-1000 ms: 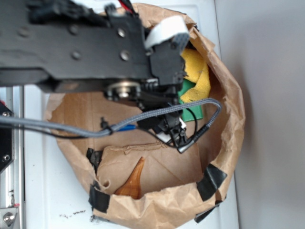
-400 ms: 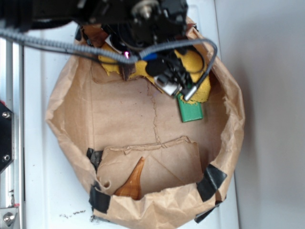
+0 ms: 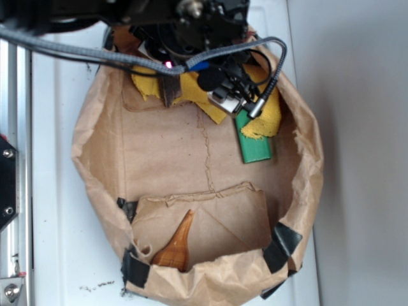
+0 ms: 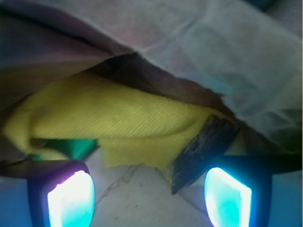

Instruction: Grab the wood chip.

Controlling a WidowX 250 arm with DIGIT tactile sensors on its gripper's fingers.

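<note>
Your pincer (image 4: 149,191) hangs spread wide in the wrist view, its two glowing fingertips (image 4: 71,198) well apart at the bottom corners with nothing between them; from the outside view you see only the black arm (image 3: 191,25) at the far end of the brown paper bag (image 3: 95,166), so the jaws themselves are hidden there. You will find the wood chip (image 4: 201,153) just ahead of the right fingertip, a dark, rough strip lying tilted with one end on the yellow cloth (image 4: 118,123) and the other pointing down toward the paper floor; it is not touched by either fingertip. In the outside view the same wood chip (image 3: 169,91) shows as a dark pointed strip at the near edge of the yellow cloth (image 3: 191,89), just under the arm. You can see a green block (image 3: 255,143) right of it, partly under the cloth; a sliver of that green block (image 4: 71,146) shows above the left fingertip. An orange-brown horn-shaped piece (image 3: 175,248) lies well apart at the near end of the bag, on a folded paper flap (image 3: 236,213).
</note>
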